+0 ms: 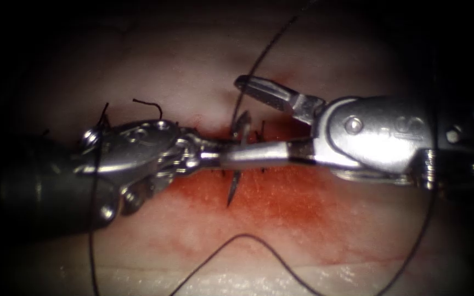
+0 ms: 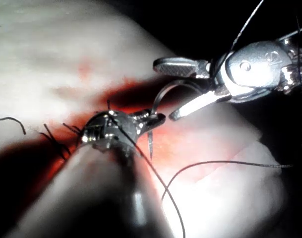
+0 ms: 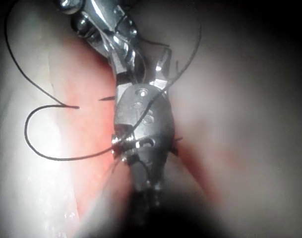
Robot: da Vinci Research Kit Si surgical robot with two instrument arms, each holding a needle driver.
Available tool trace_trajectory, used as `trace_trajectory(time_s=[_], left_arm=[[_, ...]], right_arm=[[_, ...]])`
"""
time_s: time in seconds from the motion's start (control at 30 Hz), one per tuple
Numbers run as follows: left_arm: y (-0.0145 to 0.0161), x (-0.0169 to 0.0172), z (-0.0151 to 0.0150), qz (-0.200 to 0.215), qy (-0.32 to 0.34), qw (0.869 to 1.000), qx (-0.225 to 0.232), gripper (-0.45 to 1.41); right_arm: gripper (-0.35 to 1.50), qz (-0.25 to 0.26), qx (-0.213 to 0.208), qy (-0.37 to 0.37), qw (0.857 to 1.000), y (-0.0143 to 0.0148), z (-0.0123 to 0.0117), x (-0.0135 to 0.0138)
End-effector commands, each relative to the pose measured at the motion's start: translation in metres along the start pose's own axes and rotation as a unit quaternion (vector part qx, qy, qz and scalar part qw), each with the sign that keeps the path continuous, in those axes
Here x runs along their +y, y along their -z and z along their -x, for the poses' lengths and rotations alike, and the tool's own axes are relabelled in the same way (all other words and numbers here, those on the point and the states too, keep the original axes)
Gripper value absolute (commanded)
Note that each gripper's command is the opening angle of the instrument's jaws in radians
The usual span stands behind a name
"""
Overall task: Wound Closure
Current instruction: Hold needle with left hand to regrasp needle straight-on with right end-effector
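The curved steel needle [image 1: 238, 159] stands across the red-stained cut in the pale tissue [image 1: 281, 230], its long axis running far to near and its sharp tip pointing near, clear of the surface. The left arm's silver tool [image 1: 215, 156] is nearest, jaws clamped on the needle's mid-curve. The right arm's silver tool [image 1: 237, 120] straddles it, jaws wide apart and holding nothing. Dark thread [image 1: 248, 238] trails loose nearby.
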Motion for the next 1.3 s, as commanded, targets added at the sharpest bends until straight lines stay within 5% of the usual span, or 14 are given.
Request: trace_trajectory(time_s=[0.03,0.43,0.77,0.87,1.1,1.13,1.23,1.3], left_arm=[[-0.0006,-0.0003,0.0002,0.001,0.000,1.000,0.002,-0.45],[-0.0006,0.0005,0.0000,-0.015,-0.019,1.000,0.008,-0.45],[-0.0006,0.0006,-0.0001,-0.016,-0.021,1.000,0.008,-0.45],[-0.0006,0.0006,-0.0001,-0.016,-0.021,1.000,0.008,-0.45],[-0.0004,0.0009,-0.0004,-0.016,-0.021,1.000,0.008,-0.43],[-0.0004,0.0010,-0.0007,-0.016,-0.019,1.000,0.009,0.09],[-0.0006,0.0012,-0.0013,-0.026,-0.016,0.999,0.011,1.18],[-0.0010,0.0015,-0.0013,-0.058,-0.042,0.997,0.014,1.33]], right_arm=[[1.06,-0.001,0.001,0.001,1.000,-0.0010,0.0002,-0.0007],[0.68,0.053,0.003,0.024,0.998,-0.0016,-0.0002,-0.0006],[0.07,0.057,0.014,0.021,0.998,-0.0012,-0.0007,-0.0006],[-0.35,0.058,0.016,0.020,0.998,-0.0011,-0.0009,-0.0008],[-0.35,0.077,-0.003,0.021,0.997,-0.0010,-0.0005,-0.0005],[-0.35,0.076,-0.003,0.021,0.997,-0.0009,-0.0004,-0.0003],[-0.35,0.072,-0.004,0.021,0.997,-0.0001,-0.0003,0.0006],[-0.35,0.058,-0.004,0.045,0.997,0.0009,-0.0002,0.0018]])
